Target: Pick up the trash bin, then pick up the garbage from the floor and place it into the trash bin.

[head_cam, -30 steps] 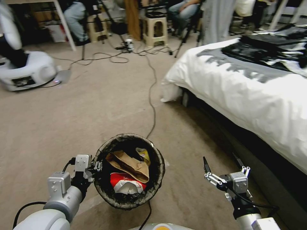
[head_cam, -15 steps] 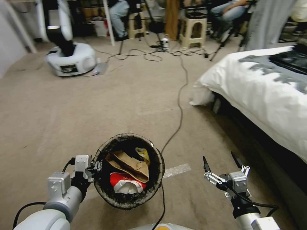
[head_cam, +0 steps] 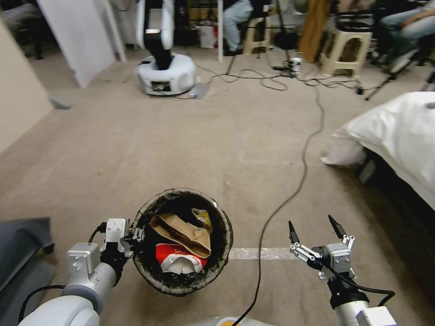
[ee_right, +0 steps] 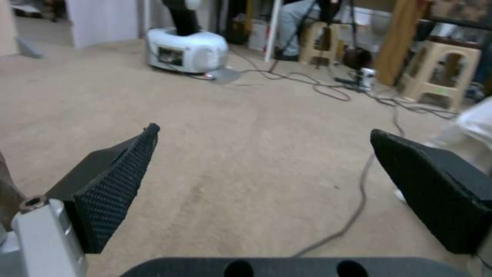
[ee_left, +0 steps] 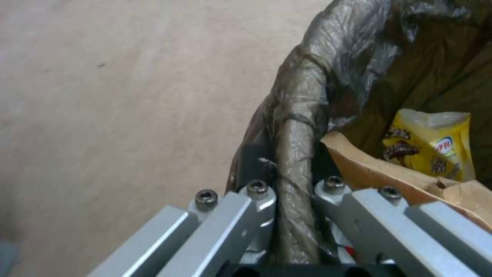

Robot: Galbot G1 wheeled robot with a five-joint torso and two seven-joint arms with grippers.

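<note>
1. the left gripper (head_cam: 136, 236) is clamped on the bag-covered rim of the trash bin (head_cam: 149, 271), holding it off the carpet in front of the robot, low and left of centre in the head view.
2. the bin already holds garbage: a brown paper bag (head_cam: 183, 233), a red packet (head_cam: 179, 258) and a yellow snack wrapper (head_cam: 203, 219).
3. the right gripper (head_cam: 315, 228) hangs to the right of the bin, fingers spread wide and empty.
4. risk: the hold is a pinch on one side of the rim only, over slick bag film, so the bin could tilt or slip and spill its load if the base swings sharply.
5. risk: a black cable (head_cam: 290, 181) trails across the floor towards the base; a wheel could likely snag it.
6. the left wrist view shows the rim (ee_left: 295, 169) pressed between the fingers (ee_left: 256, 192), which the head view only hints at.
7. the right wrist view shows the pads (ee_right: 115, 192) far apart with bare carpet between, and a white robot base (ee_right: 187, 52) well ahead.
</note>
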